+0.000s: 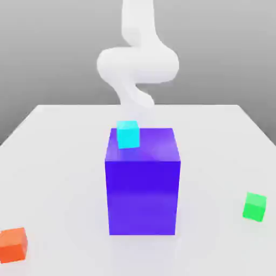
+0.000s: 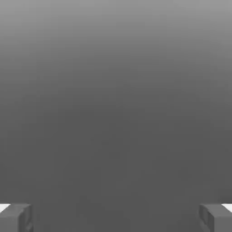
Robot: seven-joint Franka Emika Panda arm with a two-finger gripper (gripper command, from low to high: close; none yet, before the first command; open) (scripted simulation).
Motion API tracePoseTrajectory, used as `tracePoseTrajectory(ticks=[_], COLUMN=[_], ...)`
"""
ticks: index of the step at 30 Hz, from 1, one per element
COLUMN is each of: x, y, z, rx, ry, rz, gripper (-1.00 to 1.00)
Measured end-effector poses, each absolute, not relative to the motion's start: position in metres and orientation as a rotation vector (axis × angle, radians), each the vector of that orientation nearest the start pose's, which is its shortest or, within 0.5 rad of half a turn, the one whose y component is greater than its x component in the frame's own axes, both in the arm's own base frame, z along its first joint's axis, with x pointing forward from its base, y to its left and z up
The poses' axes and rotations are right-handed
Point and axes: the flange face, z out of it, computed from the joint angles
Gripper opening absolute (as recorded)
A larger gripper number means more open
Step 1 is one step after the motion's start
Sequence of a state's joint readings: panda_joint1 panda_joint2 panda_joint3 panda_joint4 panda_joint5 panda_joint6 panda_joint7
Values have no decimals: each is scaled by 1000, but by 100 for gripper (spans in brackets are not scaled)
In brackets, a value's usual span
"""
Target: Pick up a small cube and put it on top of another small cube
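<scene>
Gripper [image 2: 116, 218] fingers wide, nothing between. Cyan cube [image 1: 128, 135] atop the blue-violet block [image 1: 142, 197], upper centre of exterior view; green cube [image 1: 254, 207] lower right, orange-red cube [image 1: 13, 246] lower left. Move over a small cube, then descend, centre before closing.

No readable text, labels, brands, numbers or signs, either view.
</scene>
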State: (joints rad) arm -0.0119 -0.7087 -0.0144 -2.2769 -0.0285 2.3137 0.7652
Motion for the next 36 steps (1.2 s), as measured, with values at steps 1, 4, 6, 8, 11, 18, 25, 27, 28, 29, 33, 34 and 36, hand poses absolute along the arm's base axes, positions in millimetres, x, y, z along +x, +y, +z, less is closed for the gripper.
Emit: tracePoseTrajectory(ticks=[1, 4, 6, 8, 11, 18, 25, 27, 28, 29, 33, 34, 36], x=[391, 427, 449, 469, 496, 541, 560, 560, 559, 558, 546, 543, 541], y=[-19, -38, -52, -67, -92, -160, -223, -240, -249, -258, -289, -294, -299], z=[682, 653, 632, 610, 573, 474, 361, 327, 309, 292, 220, 202, 168], rx=[-2544, -2633, -2689, -2742, -2816, -2953, -3037, -3049, -3053, -3056, -3053, -3050, -3047], ry=[1034, 1032, 1029, 1023, 1010, 973, 894, 868, 855, 842, 789, 779, 771], rz=[-984, -931, -890, -845, -768, -557, -319, -249, -215, -181, -49, -24, -6], gripper=[0, 0, 0, 0, 0, 0, 0, 0, 0, 0, 0, 0, 0])
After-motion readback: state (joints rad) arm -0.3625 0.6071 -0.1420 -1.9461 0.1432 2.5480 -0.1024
